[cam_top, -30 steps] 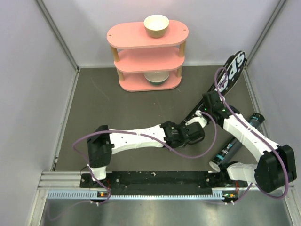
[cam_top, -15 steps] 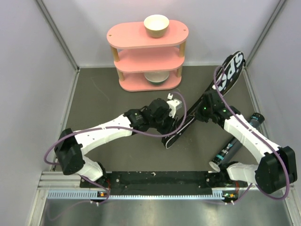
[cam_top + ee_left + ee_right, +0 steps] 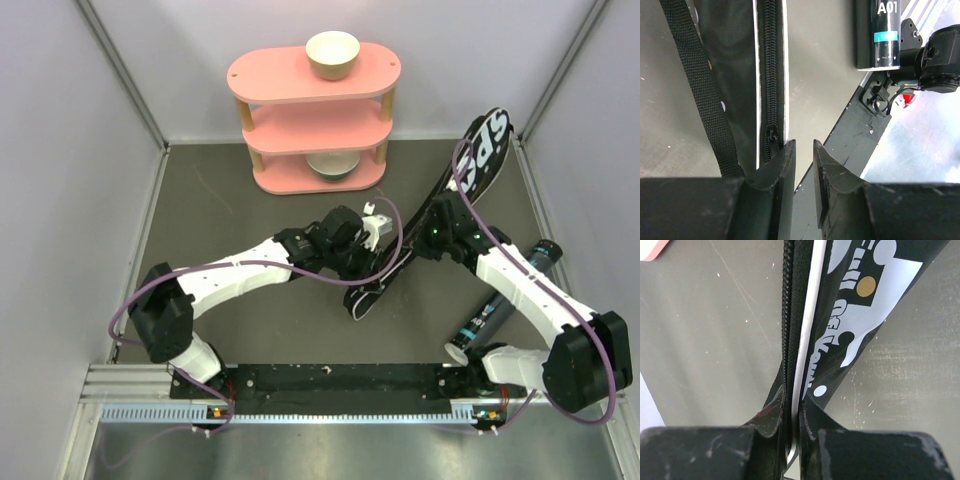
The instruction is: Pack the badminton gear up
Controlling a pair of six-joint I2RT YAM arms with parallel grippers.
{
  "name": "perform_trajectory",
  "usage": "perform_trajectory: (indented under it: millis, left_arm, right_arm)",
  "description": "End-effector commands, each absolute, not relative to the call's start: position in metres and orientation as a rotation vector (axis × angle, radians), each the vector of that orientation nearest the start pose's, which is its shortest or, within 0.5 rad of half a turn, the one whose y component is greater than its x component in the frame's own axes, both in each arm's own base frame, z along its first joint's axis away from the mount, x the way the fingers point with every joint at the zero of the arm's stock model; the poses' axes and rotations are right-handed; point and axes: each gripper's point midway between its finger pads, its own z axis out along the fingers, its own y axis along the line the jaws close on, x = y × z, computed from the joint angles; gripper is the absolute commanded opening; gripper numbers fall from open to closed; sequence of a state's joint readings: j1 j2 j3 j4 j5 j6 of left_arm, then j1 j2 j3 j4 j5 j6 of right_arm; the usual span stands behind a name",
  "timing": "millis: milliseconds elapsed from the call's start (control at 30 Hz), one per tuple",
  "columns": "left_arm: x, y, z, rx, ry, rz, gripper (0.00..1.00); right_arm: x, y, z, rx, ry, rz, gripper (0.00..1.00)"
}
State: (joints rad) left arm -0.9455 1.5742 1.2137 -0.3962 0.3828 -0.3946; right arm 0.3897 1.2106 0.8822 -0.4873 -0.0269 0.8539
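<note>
The long black bag lies diagonally on the dark table, running from the upper right of the overhead view, where its white lettering shows, down to just below the centre of the frame. The right gripper is clamped on the bag's long edge about midway along it; in the right wrist view the two fingers press together on the white piping beside the zipper. The left gripper sits at the bag's lower half. Its fingers stand a narrow gap apart with only bare table showing between them, and the left finger's tip lies just beside the zipper pull. In the same view a black woven strap crosses the bag at the left of the frame. The black tube, with a teal band on its label, lies on the table at the lower right of the overhead view, apart from the bag and near the right arm's base. At the upper centre of that view stands a pink shelf, with one cream bowl on its top tier and a second bowl on its lowest tier.
</note>
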Motion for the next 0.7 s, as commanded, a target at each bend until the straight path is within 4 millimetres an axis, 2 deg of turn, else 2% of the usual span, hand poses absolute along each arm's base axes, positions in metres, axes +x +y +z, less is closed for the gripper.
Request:
perform_trajectory:
  millis: [0, 100, 400, 600, 667]
  left_arm:
    - [0.189, -0.385, 0.191, 0.878, 2.253, -1.042, 0.26]
    - [0.194, -0.377, 0.201, 0.853, 2.222, -0.995, 0.32]
    - [0.203, -0.375, 0.18, 0.847, 2.278, -0.937, 0.32]
    - [0.205, -0.377, 0.177, 0.872, 2.269, -0.946, 0.34]
    - [0.205, -0.376, 0.183, 0.901, 2.237, -0.963, 0.35]
  right_arm:
    - [0.303, 0.167, 0.171, 0.486, 2.294, 0.694, 0.0]
    - [0.303, 0.167, 0.169, 0.483, 2.299, 0.694, 0.0]
    - [0.304, 0.167, 0.171, 0.48, 2.293, 0.7, 0.0]
    - [0.303, 0.169, 0.171, 0.459, 2.297, 0.705, 0.0]
    - [0.303, 0.17, 0.172, 0.44, 2.295, 0.71, 0.0]
